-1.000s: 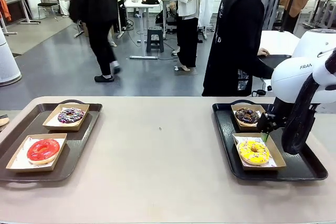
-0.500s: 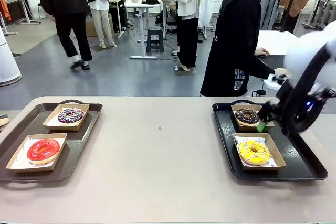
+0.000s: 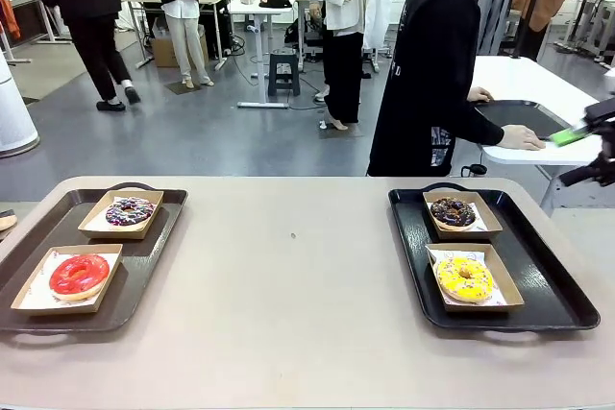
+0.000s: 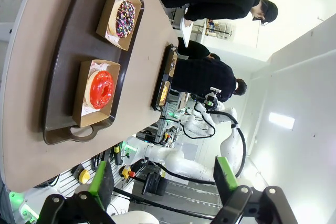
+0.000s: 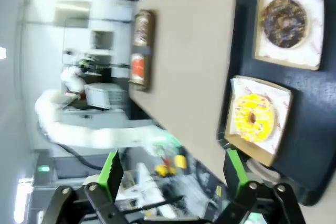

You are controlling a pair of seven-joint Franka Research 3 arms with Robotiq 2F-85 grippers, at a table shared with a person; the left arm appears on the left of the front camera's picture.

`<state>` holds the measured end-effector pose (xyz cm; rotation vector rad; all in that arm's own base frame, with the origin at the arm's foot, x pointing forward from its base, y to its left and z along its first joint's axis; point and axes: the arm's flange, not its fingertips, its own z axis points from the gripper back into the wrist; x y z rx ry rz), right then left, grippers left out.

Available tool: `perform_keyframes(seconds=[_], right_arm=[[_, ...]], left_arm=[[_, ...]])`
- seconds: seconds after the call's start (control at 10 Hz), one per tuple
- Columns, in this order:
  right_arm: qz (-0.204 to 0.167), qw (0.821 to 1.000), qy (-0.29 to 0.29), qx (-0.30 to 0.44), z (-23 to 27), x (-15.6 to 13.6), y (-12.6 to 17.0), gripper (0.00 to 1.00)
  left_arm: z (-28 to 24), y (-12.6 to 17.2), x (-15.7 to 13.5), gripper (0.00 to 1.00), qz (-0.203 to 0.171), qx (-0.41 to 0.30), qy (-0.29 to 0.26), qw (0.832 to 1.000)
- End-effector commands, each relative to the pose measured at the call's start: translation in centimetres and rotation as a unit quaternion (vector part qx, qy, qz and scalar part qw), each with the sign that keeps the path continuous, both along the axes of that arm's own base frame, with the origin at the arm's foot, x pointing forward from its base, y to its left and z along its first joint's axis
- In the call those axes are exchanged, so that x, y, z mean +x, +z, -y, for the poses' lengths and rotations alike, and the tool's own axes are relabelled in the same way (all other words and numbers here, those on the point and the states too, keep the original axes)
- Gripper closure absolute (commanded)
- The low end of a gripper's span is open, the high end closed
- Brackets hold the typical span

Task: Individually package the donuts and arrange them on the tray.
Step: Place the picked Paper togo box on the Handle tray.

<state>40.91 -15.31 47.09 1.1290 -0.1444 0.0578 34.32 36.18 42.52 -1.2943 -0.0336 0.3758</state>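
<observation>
- The table [image 3: 288, 333] carries two dark trays, one toward each end, well apart from each other.
- On the left tray [image 3: 144, 276] sit two shallow cardboard boxes, each with one donut in it.
- The red donut [image 3: 79, 274] lies in the near box [image 3: 29, 300]; the purple-white sprinkled donut [image 3: 129, 210] lies in the far box [image 3: 99, 223], just behind it.
- On the right tray [image 3: 553, 295] the layout is the same — the yellow donut [image 3: 465, 277] in the near box [image 3: 504, 285], the chocolate donut [image 3: 452, 211] with sprinkles in the far box [image 3: 483, 218].
- All four donuts rest flat and alone in their boxes, with no hand or gripper touching them.
- The right gripper [image 3: 588, 141] shows at the right edge of the front view, raised above and beyond the right tray, a green pad visible.
- In the right wrist view the right gripper's jaws stand wide apart with nothing between them; the picture is blurred, and the yellow and chocolate donuts lie beyond.
- The left gripper [image 4: 160, 179] is likewise spread wide and holds nothing — its wrist view looks along the table at the left tray with the red and sprinkled donuts.
- A person [image 3: 432, 74] in black stands at the far side, turned away, with a hand [image 3: 524, 138] on a white side table [image 3: 524, 79].
</observation>
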Motion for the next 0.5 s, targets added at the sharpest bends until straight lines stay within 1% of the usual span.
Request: perform_keyframes(seconds=[0.0, 0.1, 0.2, 0.3, 0.4], right_arm=[[-0.013, 0.994, -0.014, 0.111, 4.8, 0.6, -3.3, 0.0], [-0.013, 0.991, -0.02, 0.128, 6.5, -0.3, -4.9, 0.0], [-0.004, 0.99, -0.023, 0.137, 8.0, -1.1, -6.6, 0.0], [-0.004, 0.99, -0.032, 0.138, 9.1, -1.4, -8.4, 0.0], [-0.017, 0.989, -0.042, 0.143, 9.9, -1.4, -10.4, 0.0]], left_arm=[[0.0, 0.3, -0.2, 0.0, 0.001, -0.001, -0.002, 1.0], [0.0, 0.3, -0.2, 0.0, 0.001, -0.001, -0.002, 1.0], [0.0, 0.3, -0.2, 0.0, 0.001, -0.001, -0.002, 1.0], [0.0, 0.3, -0.2, 0.0, 0.001, -0.001, -0.002, 1.0], [0.0, 0.3, -0.2, 0.0, 0.001, -0.001, -0.002, 1.0]])
